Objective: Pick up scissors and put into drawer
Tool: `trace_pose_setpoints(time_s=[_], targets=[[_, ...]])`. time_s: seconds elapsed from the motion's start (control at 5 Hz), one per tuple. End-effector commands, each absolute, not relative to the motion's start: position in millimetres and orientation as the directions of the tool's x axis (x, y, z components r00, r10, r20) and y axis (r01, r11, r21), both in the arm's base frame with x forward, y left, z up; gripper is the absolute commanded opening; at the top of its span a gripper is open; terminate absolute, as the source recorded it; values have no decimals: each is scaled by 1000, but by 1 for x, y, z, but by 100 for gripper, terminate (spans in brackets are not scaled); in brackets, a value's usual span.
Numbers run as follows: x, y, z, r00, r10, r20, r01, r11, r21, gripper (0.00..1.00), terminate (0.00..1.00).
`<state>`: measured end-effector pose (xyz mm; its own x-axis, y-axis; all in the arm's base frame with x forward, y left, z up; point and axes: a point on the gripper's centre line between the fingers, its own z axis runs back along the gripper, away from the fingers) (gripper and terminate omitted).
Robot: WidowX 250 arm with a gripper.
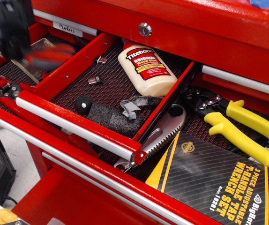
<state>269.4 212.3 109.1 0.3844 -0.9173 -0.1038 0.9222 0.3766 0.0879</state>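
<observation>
Fingers: dark, motion-blurred, at upper left of the view; whether spread or clamped cannot be told.
Scissors: red-orange handle seen as a blurred streak just right of the fingers, over the wide drawer's left section; blades not discernible; contact with the fingers unclear.
Pliers: small, red-handled, on the mesh below the fingers.
Drawer: narrow, red, pulled open, silver bar pull across its front, dark mesh liner. Its left wall stands between the scissors and its interior.
Drawer contents: Titebond glue bottle lying on its side at the back; two small metal clips; black knob; dark felt pad with a grey scrap.
Right of the drawer: saw blade, yellow-handled snips, tap wrench set box.
Arm: black, descending steeply from the top-left corner, blurred.
</observation>
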Motion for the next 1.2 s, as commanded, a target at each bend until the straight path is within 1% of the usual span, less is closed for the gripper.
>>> trace_pose_setpoints(time_s=[0.0,0.2,0.4,0.6,0.8,1.0], targets=[[241,183,203,591,-792,-154,807,577,131,0,0],[235,154,230,664,-741,-101,747,653,119,0,0],[246,106,223,730,-681,-57,682,721,122,0,0],[256,62,200,753,-658,17,652,750,112,0,0],[274,38,169,820,-555,142,543,832,116,0,0],[272,33,153,832,-521,191,505,854,128,0,0]])
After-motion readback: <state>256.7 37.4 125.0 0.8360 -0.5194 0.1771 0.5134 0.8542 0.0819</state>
